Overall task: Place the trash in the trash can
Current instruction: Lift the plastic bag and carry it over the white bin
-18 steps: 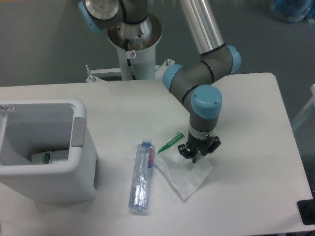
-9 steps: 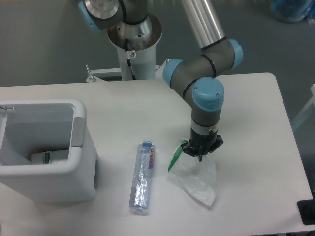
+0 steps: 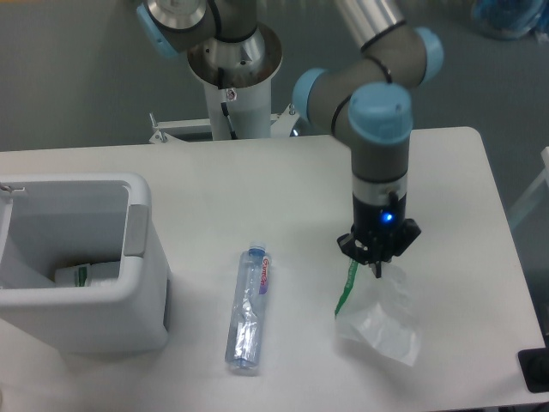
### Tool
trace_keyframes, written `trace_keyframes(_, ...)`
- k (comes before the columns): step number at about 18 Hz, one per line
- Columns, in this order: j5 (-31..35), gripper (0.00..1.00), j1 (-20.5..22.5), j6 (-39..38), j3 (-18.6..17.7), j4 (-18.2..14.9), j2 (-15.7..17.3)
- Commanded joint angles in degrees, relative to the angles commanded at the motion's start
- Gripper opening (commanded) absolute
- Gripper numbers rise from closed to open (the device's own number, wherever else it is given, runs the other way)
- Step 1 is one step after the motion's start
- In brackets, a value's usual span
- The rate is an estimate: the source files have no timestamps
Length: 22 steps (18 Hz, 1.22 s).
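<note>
Camera view: nearest the counter's [image 3: 197,184] front edge, the wrapper [image 3: 377,322] is seen pinched at its top by the closed tool [image 3: 377,262], apparently lifted, its green strip hanging. The bottle [image 3: 250,309] lies mid-counter. The trash can [image 3: 137,257] stands at the left edge. The wrapper should be carried high over the rim before release. A grey floor is seen beyond.

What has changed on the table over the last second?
The gripper has closed on the wrapper and lifted it, carrying it a little to the right; the wrapper now hangs below the fingers with its green strip pointing down. The bottle lies where it was, and the trash can and the item inside it have not moved.
</note>
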Motion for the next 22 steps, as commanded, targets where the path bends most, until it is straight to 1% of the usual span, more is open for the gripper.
trace_keyframes(3, -4.93, 0.07, -0.17, -0.44, 0.71, 0.0, 3.25)
trace_keyframes(6, -10.72, 0.07, -0.44, -4.91, 1.32, -0.09, 7.46)
trace_keyframes(8, -14.42, 0.07, -0.7, -6.24, 1.15, -0.09, 10.37)
trace_keyframes(10, -15.57, 0.07, -2.36, -6.07, 0.71, -0.09, 13.09)
trace_keyframes(11, -15.66, 0.07, -3.68, -5.63, 0.53, -0.09, 13.8)
trace_keyframes(14, -15.67, 0.07, -7.89, -5.28, 0.53, 0.26, 14.69)
trace_keyframes(18, -15.67, 0.07, -13.69, -5.28, 1.41, 0.35, 15.48)
trace_keyframes(20, -15.75, 0.07, -15.37, -5.19, 1.58, 0.44, 15.57)
trace_keyframes(22, -15.67, 0.07, -18.44, -5.28, 2.03, 0.44, 15.39)
